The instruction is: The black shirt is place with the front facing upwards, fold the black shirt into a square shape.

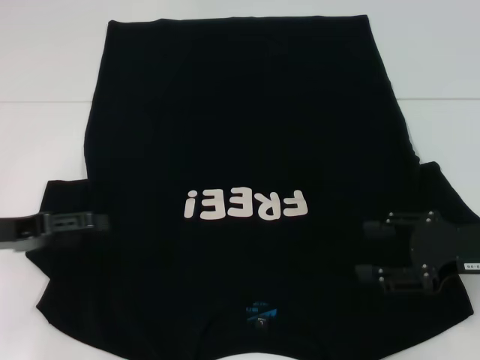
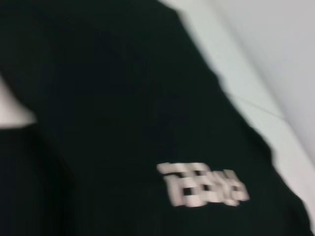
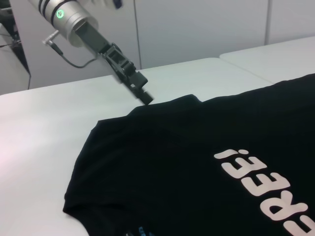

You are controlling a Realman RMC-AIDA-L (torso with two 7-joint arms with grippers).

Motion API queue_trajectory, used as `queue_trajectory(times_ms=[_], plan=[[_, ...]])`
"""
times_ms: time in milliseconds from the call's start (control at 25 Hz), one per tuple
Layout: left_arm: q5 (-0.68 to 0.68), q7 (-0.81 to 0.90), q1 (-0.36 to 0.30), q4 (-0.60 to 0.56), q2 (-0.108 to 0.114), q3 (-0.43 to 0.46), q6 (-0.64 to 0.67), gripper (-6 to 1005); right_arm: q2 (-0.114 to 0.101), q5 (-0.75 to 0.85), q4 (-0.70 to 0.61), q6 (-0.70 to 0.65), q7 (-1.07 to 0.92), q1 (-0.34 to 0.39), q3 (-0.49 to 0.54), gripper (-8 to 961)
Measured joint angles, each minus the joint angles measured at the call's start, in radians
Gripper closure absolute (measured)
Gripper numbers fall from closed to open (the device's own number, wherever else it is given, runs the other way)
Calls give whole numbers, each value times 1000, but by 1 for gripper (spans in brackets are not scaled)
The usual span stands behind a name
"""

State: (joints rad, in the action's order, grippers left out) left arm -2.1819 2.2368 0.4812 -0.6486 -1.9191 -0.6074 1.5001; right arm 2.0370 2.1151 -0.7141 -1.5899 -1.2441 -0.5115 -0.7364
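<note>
Both grippers at the sleeves, nothing held yet.

My left gripper sits at the sleeve edge, fingers fully open; my right gripper stands wide over the opposite sleeve, jaws apart. Between them the black shirt lies flat, front up, on the white table, hem farthest from my fingers. Judged light, limp, prone to bunching: pinch sleeve edges low.

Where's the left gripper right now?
In the head view the left gripper is at the left, over the black shirt near its sleeve, level with the white lettering.
</note>
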Motion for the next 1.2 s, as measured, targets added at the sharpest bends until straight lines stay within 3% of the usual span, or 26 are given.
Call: queue_trajectory(times_ms=[400, 960, 1200], plan=[[-133, 285, 36, 4, 43, 37, -32, 67, 4, 3, -13, 11, -37, -15, 1, 178], [-280, 396, 44, 2, 67, 131, -92, 68, 5, 14, -15, 16, -49, -25, -2, 177], [-292, 397, 45, 14, 60, 131, -110, 68, 8, 14, -15, 25, -49, -25, -2, 177]])
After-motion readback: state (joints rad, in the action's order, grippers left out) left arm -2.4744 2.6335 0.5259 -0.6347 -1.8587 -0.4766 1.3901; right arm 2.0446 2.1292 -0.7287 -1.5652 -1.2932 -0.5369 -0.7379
